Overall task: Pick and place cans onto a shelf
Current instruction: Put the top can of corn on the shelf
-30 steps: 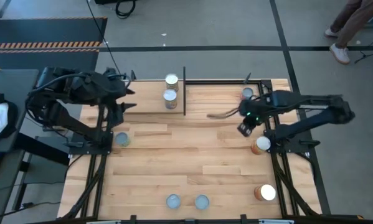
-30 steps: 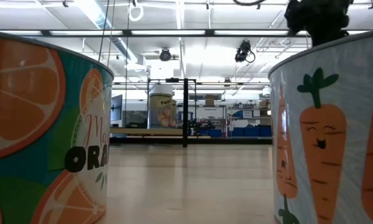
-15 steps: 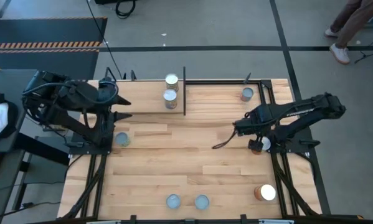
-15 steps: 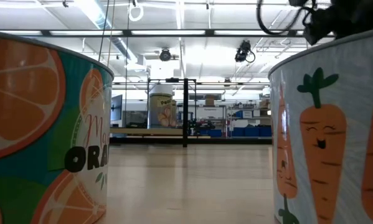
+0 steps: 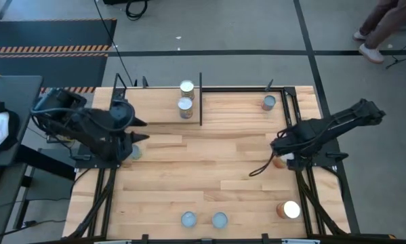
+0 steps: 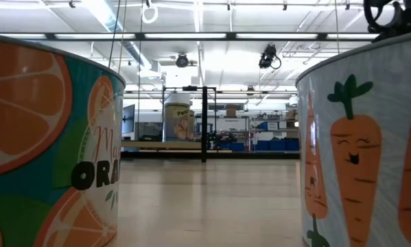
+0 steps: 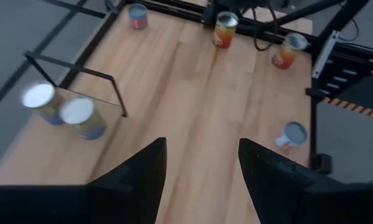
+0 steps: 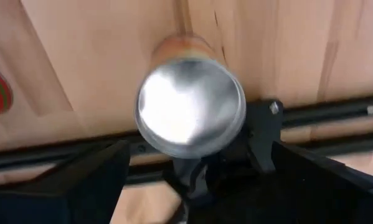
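Right tool (image 8: pixel 192 168) spread wide above an orange can (image 8: pixel 190 106) at the bench's right edge; left tool (image 7: pixel 202 168) half-open, empty, over the left edge.

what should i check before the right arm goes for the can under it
1. Right end effector open: ok, its fingers stand wide either side of the orange can.
2. Centred over the orange can: ok in the right wrist view, the silver top sits between the fingers.
3. Can upright: ok, its round top faces the camera.
4. Clearance from the black frame rod beside the can: cannot tell, the two look very close.
5. Free room on the shelf: ok, bare board lies to the left of the two cans there.
6. Left end effector out of the way: ok, far side of the table.
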